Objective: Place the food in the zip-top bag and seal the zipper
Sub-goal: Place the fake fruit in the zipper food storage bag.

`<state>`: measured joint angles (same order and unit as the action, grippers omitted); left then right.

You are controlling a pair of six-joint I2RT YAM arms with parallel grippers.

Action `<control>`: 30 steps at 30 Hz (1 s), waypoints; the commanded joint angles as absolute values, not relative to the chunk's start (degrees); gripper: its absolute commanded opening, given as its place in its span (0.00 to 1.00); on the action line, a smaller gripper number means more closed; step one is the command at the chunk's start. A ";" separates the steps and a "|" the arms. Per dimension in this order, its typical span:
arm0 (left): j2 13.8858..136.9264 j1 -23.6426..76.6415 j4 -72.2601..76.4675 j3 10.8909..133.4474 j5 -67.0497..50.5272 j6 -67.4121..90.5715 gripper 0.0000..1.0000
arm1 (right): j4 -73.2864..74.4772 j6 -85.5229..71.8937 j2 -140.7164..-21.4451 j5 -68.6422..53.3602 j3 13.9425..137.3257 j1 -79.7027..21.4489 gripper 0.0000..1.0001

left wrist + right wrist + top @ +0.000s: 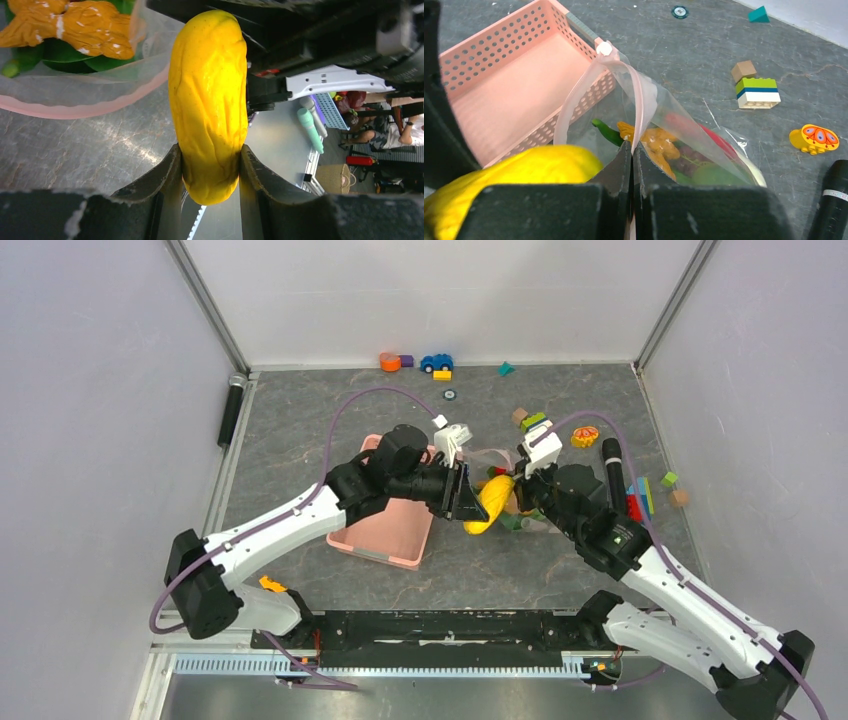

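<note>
Here, left jaws clamp the mango (pixel 209 100). Right jaws, pressed together, pinch the bag (pixel 704 150) at its pink rim. The mango hangs beside the bag's mouth, basket (pixel 509 85) at nine o'clock seen from above.

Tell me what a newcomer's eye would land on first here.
The bright yellow mango fills the left wrist view, clamped between the fingers of the left gripper near mid-table. Right beside it, the right gripper pinches the rim of the clear zip-top bag, whose mouth stands open with orange and green food already inside. The pink basket sits just left of the bag.
</note>
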<state>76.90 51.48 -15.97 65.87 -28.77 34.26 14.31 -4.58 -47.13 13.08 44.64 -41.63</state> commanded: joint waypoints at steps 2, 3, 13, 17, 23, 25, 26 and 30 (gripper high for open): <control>79.25 50.76 -20.61 68.60 -25.26 37.77 0.02 | 8.47 -2.51 -43.09 8.59 41.54 -41.97 0.00; 79.63 50.65 -20.72 68.56 -25.38 38.11 0.02 | 8.02 -2.40 -42.28 8.51 40.83 -41.92 0.00; 83.19 50.18 -20.92 69.61 -25.66 40.61 0.02 | 6.91 -1.82 -40.53 6.65 38.51 -41.91 0.00; 85.30 48.95 -20.61 71.28 -25.45 42.07 0.02 | 5.68 -0.85 -39.84 1.28 37.56 -41.93 0.00; 88.38 46.26 -19.40 72.91 -25.20 45.16 0.02 | 3.69 -0.53 -37.86 -6.26 35.81 -41.87 0.00; 89.61 45.69 -17.32 73.04 -26.61 46.89 0.02 | 2.99 -0.53 -37.46 -7.48 35.56 -41.97 0.00; 90.16 45.53 -15.92 73.11 -27.31 47.78 0.02 | 2.90 -0.49 -37.49 -7.62 35.53 -41.91 0.00; 92.55 45.27 -12.07 73.23 -26.06 51.94 0.02 | 2.22 -1.52 -37.46 -7.80 34.70 -41.95 0.00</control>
<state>90.61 45.45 -18.11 70.87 -25.85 45.60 7.46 -1.19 -38.28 -4.95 35.20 -41.63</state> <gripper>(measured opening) 0.429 0.010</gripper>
